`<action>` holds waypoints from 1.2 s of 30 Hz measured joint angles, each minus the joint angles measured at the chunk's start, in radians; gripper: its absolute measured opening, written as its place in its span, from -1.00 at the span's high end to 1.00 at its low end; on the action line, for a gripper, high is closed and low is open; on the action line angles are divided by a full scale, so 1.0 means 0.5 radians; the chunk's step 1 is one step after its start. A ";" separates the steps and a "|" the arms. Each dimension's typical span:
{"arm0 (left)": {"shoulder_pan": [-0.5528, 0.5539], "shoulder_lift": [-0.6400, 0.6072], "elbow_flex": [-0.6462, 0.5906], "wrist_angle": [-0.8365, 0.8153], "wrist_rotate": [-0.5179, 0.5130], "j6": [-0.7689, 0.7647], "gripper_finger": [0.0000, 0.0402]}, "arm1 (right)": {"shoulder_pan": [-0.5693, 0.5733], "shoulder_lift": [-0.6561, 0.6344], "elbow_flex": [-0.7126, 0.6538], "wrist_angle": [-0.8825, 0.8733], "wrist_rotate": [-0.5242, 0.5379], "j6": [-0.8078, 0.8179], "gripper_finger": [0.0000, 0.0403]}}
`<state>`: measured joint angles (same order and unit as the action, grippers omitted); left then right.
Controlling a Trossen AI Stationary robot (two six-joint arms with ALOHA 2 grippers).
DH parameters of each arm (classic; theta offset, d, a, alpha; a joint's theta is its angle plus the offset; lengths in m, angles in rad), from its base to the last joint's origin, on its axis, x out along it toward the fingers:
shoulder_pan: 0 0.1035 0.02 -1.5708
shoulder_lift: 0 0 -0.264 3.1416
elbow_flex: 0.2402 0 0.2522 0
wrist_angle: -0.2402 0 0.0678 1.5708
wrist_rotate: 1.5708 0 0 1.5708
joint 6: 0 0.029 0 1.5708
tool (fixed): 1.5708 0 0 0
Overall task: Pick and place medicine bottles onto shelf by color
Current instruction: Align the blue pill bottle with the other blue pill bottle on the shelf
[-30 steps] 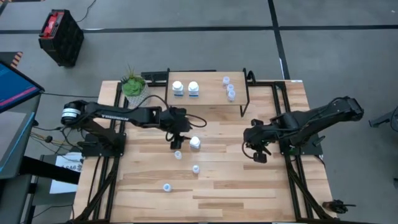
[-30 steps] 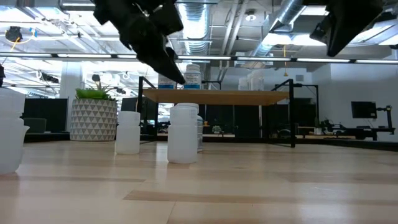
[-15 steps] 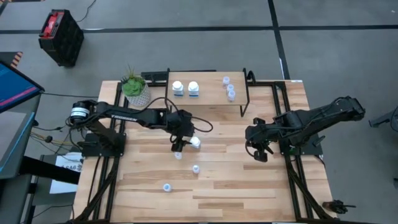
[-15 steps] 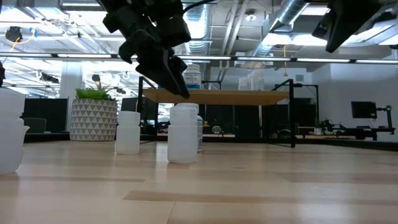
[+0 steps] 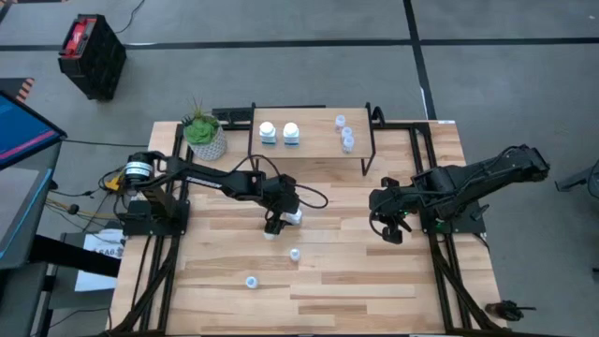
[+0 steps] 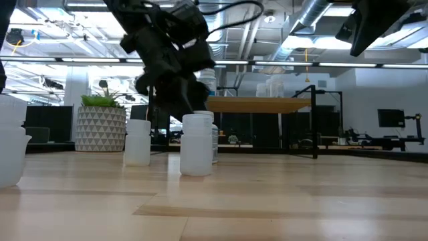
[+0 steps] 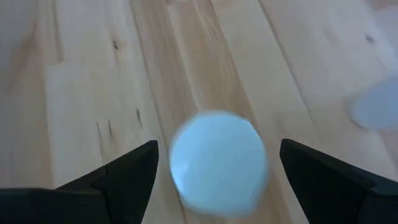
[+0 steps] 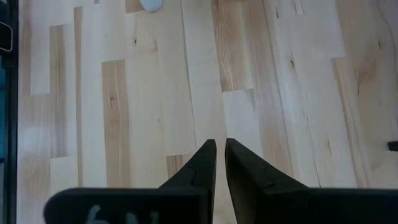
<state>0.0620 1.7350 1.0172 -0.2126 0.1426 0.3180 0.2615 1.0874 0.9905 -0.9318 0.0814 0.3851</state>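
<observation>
Grey floor surrounds the plank desk (image 5: 318,281). Left pincer (image 7: 217,165) hangs spread wide directly over a white bottle (image 5: 294,216) in front of the shelf (image 5: 314,150), one finger on either side of its cap, not gripping. Three small pale bottles (image 5: 295,254) stand loose on the desk beyond it, farther from the shelf, with bare planks between them. On the shelf stand two white bottles (image 5: 279,133) toward one end and three pale ones (image 5: 344,133) toward the other. Right pincer (image 8: 219,163) is clenched, empty, above open desk, well apart.
</observation>
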 joint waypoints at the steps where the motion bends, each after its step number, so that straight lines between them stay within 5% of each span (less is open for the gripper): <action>1: 0.000 0.010 0.000 0.002 -0.003 0.000 -0.60 | 0.001 0.000 0.000 0.003 0.000 0.000 0.71; 9: 0.001 0.030 0.000 0.011 -0.036 0.001 -0.35 | 0.001 0.000 -0.001 -0.003 0.000 0.000 0.71; 18: 0.002 -0.098 0.268 -0.448 -0.039 -0.075 0.35 | 0.001 0.000 -0.001 -0.004 0.000 0.000 0.71; 25: 0.143 -0.319 0.717 -1.220 -0.148 0.251 0.36 | 0.000 0.000 -0.001 -0.004 -0.001 0.005 0.71; 30: 0.365 -0.450 0.848 -1.405 -0.265 0.313 0.27 | 0.000 0.000 -0.001 -0.004 -0.001 0.005 0.71; 36: 0.673 -0.476 0.854 -1.452 -0.107 0.404 0.26 | 0.000 0.000 -0.001 -0.005 -0.001 0.003 0.71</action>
<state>0.3985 1.4967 1.4441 -0.9386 0.0893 0.5197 0.2615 1.0874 0.9901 -0.9342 0.0811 0.3867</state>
